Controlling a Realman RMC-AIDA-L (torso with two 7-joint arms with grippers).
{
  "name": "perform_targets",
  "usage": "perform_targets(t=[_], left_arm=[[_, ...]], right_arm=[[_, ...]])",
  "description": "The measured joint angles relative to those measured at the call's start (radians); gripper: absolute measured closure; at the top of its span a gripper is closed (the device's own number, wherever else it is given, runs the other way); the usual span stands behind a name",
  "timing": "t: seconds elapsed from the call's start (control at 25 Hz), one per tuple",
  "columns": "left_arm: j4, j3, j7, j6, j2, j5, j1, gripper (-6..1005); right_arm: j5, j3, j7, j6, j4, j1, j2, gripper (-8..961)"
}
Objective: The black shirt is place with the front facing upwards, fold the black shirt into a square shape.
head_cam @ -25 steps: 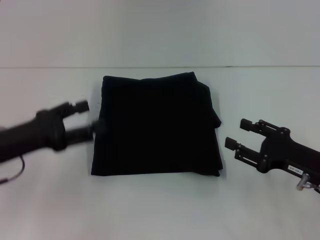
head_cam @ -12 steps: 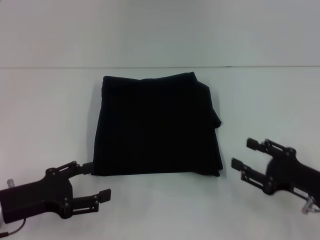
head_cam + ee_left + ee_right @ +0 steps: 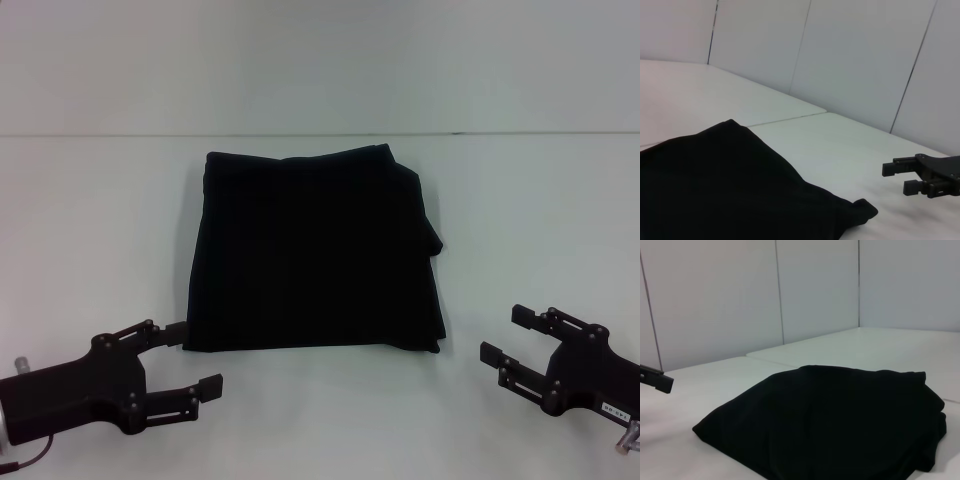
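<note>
On the white table, between and just beyond the two grippers, the black shirt lies folded into a rough square, with a small bulge of cloth on its right edge. The left gripper hovers just off the shirt's near left corner, fingers spread and holding nothing. The right gripper sits near the near right corner, apart from the cloth, likewise spread and empty.

even, soft, bright light; faint shadows; the black shirt shows almost no fold detail; mild softness throughout
</note>
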Motion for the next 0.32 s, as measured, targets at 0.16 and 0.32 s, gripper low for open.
perform_targets(t=[0.16, 0.32], left_arm=[[0.0, 0.0, -0.001, -0.002, 0.004, 0.0, -0.001, 90], [0.001, 0.0, -0.001, -0.002, 0.003, 0.0, -0.002, 90]], right_arm=[[0.0, -0.001, 0.0, 0.003, 0.004, 0.002, 0.0, 260], [0.0, -0.001, 0.0, 0.013, 0.01, 0.004, 0.001, 260]])
